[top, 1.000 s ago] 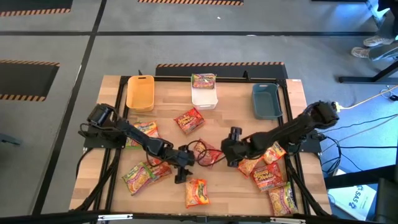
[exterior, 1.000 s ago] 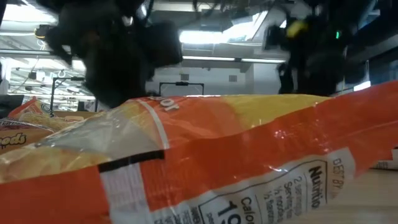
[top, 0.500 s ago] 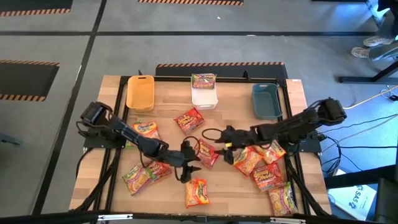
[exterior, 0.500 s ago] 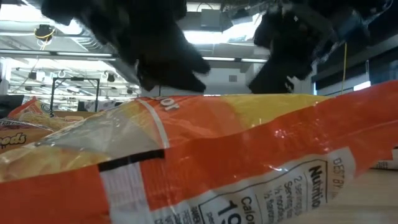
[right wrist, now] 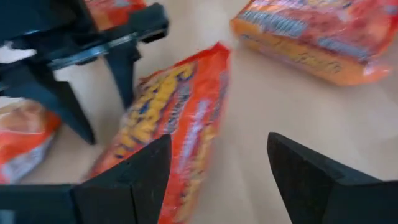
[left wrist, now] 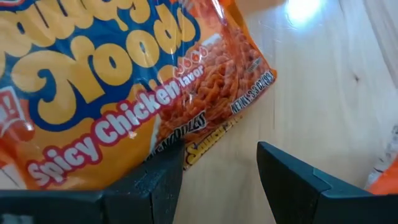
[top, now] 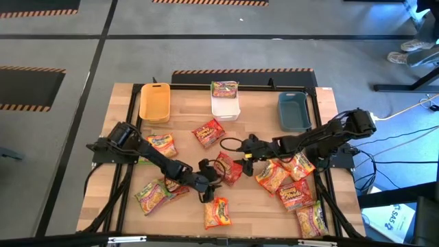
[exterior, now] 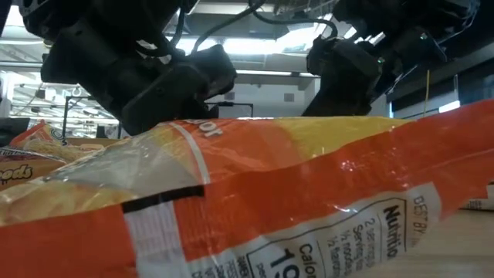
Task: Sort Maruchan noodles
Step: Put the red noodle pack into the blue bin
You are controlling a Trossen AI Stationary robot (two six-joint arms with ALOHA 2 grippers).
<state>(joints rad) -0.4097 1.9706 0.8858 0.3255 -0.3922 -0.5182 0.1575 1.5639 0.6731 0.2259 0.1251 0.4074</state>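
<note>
From above we saw the wooden table (top: 185,110) scattered with Maruchan noodles, and both arms reached in toward its middle. The left gripper (top: 209,184) sat low over the centre, its two fingers spread apart with bare wood between them; in the left wrist view a spicy chicken packet (left wrist: 118,87) lay flat on the wood just ahead of the fingertips (left wrist: 163,177), one of which overlapped its edge — we could not tell whether it was touching. The right gripper (top: 247,152) came in from the other side, also spread wide and holding nothing. Between the two grippers lay a red packet (top: 227,168), which the right wrist view showed as a long orange-red pack (right wrist: 171,124) flat on the table with the other arm's open fingers (right wrist: 124,59) just beyond it. Another red packet (top: 208,132) lay farther back, near the white bin (top: 225,106), which held a green-pink packet (top: 224,88). The yellow bin (top: 154,103) and the teal bin (top: 294,112) stood either side of it along the far edge. More packets (top: 291,189) (top: 161,189) clustered near the right arm and near the left arm, and an orange one (top: 217,212) lay by the front edge — the same kind of pack filled most of the low view (exterior: 255,208).
</note>
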